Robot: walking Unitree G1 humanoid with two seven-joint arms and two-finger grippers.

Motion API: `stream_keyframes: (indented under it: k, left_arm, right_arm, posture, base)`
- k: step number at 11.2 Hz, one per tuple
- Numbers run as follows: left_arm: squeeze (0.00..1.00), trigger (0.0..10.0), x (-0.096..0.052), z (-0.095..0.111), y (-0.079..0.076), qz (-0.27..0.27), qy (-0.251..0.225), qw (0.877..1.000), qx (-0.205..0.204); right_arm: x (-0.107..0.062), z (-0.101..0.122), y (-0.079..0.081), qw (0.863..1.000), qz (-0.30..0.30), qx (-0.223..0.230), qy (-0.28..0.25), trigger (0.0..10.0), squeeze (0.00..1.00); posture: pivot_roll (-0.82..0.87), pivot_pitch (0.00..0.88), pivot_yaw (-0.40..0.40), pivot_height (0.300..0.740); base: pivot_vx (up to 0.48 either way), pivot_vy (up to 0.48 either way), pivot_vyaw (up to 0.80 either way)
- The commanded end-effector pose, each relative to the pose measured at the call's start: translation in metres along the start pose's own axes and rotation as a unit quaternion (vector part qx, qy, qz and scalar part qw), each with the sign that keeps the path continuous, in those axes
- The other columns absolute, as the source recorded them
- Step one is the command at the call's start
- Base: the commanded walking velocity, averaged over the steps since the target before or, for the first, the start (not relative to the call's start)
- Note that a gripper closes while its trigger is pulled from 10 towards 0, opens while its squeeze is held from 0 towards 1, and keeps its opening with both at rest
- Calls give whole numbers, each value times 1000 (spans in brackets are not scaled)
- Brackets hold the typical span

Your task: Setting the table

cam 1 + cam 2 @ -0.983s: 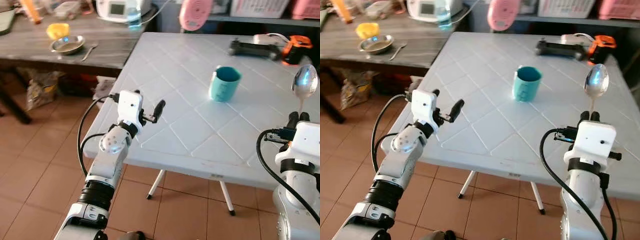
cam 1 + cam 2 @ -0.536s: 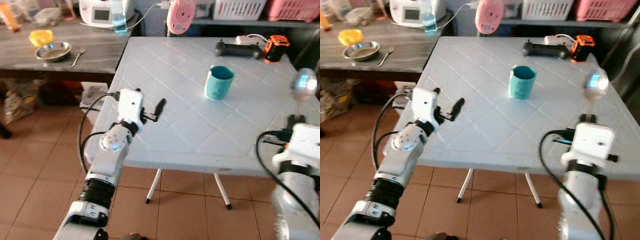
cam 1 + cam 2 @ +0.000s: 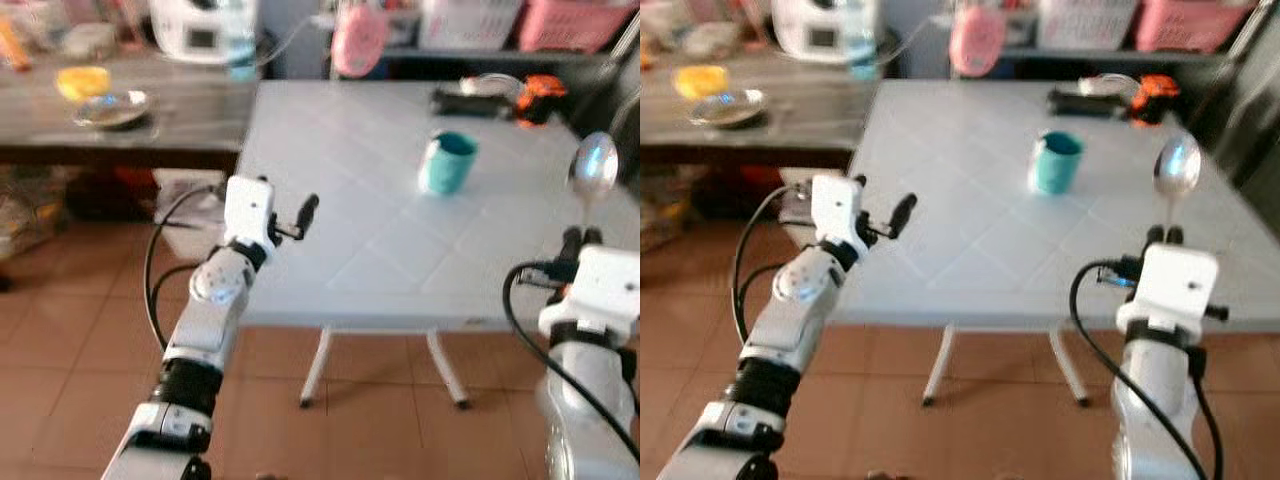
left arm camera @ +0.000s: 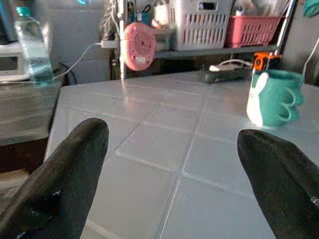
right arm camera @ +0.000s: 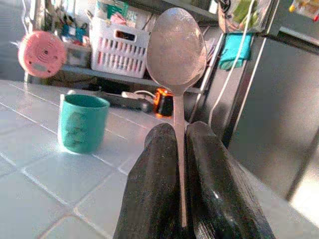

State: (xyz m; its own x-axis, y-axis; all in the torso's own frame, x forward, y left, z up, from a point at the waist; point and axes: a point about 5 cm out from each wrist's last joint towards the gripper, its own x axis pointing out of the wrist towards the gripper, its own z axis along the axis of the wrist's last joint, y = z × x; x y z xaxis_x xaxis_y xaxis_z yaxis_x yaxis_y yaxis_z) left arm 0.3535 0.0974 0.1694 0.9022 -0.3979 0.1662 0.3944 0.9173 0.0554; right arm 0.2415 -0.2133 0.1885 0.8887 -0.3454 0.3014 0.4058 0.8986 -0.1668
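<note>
Left gripper [image 3: 300,215] hovers at the white table's [image 3: 350,200] near-left edge, fingers apart and empty. The teal cup [image 3: 447,163] stands farther right. Right gripper [image 5: 180,149] clamps the spoon [image 3: 593,168] upright, probably for carrying.

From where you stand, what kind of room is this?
Probably a home kitchen or dining corner. A white table holds a green cup, a wooden side table carries a metal bowl, and baskets sit on a shelf behind. The right gripper holds a spoon.
</note>
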Motion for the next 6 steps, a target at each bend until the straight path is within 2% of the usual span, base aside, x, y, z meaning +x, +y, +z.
stream_keyframes:
  k: [1, 6]
  left_arm:
    - [0, 10000, 0, -1, -5, -6, 4, 1000, 2]
    - [0, 10000, 3, -2, -9, 0, 1, 1000, -3]
  right_arm:
    - [-1, 0, -3, 1000, -4, 0, 0, 10000, 0]
    - [2, 0, 1, 1000, 2, 4, -5, 10000, 0]
  posture:
    - [49, 100, 17, 740]
    - [57, 87, 18, 740]
  base:
    - [0, 356, 0]
    - [0, 383, 0]
